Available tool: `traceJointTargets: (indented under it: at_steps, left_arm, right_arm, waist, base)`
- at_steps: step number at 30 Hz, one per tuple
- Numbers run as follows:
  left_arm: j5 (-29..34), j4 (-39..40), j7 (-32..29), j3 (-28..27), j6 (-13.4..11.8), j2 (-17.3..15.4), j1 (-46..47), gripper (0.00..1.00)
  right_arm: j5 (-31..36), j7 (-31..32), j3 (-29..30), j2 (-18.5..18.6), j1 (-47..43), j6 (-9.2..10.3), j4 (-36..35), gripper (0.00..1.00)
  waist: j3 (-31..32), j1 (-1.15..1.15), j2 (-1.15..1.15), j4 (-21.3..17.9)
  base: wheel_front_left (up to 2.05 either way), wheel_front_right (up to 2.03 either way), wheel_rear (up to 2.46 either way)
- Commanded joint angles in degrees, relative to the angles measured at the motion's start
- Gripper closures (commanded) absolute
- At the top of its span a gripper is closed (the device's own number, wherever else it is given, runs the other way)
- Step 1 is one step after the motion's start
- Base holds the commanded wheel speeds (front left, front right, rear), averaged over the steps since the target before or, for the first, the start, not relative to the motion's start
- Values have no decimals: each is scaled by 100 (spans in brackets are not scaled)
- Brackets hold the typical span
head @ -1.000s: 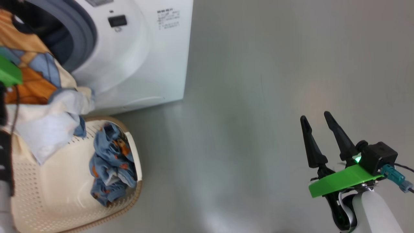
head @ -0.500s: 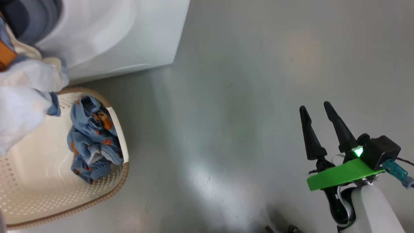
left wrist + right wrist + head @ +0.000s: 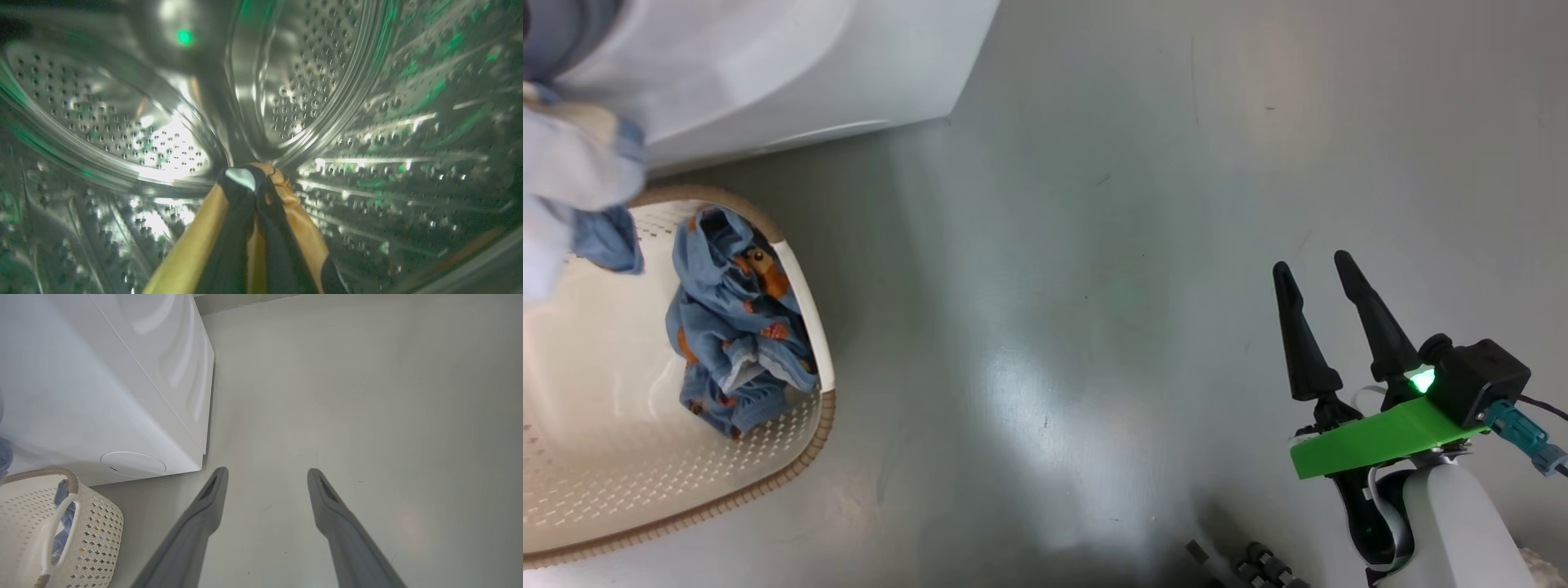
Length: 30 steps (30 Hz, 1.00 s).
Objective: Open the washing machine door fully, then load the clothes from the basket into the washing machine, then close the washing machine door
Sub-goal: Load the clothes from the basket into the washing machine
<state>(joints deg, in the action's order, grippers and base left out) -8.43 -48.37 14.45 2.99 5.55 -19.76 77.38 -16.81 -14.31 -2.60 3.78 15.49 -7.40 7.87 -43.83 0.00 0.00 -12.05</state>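
Note:
In the left wrist view my left gripper (image 3: 251, 175) is inside the washing machine's steel perforated drum (image 3: 310, 81), shut on orange cloth (image 3: 188, 253) of one of the clothes. In the head view that garment's pale tail with a blue hem (image 3: 572, 163) hangs at the left edge, over the cream basket (image 3: 805, 441). The light blue garment with orange prints (image 3: 731, 327) lies in the basket against its right wall. The white washing machine (image 3: 809, 65) stands behind it. My right gripper (image 3: 1311, 265) is open over bare floor, far right. The washing machine door is out of view.
Grey floor (image 3: 1094, 245) spreads to the right of the washing machine (image 3: 102, 375) and the basket (image 3: 90, 535). In the right wrist view my right gripper (image 3: 267, 471) points at that floor. The basket's white handle (image 3: 61, 522) faces it. Small dark parts (image 3: 1250, 563) lie at the bottom edge.
The head camera has moved, so the machine and basket sit higher and further left in the picture. Less of the held garment shows at the left edge. The right gripper stays open.

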Motion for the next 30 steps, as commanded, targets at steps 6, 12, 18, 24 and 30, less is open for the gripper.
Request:
traceJointTargets:
  at_steps: [6,12,18,24,30]
  left_arm:
    - [326,1774,53,-151,-211,-337,-271,100]
    - [244,1578,54,-278,-185,-224,-575,100]
    - [150,1276,54,-346,-124,-141,-644,0]
    - [74,935,54,-396,-72,-40,-697,0]
    - [99,871,54,-388,-36,57,-962,0]
  right_arm:
    - [-40,-69,-178,-19,-57,-9,-111,0]
    - [-63,-69,-189,-35,-73,-9,-64,0]
    - [-71,-69,-178,-43,-41,-9,-30,0]
    - [-61,-69,-167,-39,13,-9,3,0]
    - [-62,-69,-161,-8,72,-9,62,0]
  waist:
    - [-14,0,0,-82]
    - [15,0,0,-96]
    - [67,0,0,-52]
    - [207,0,0,61]
    - [464,0,0,179]
  base:
    - [0,0,0]
    - [0,0,0]
    - [0,0,0]
    - [0,0,0]
    - [0,0,0]
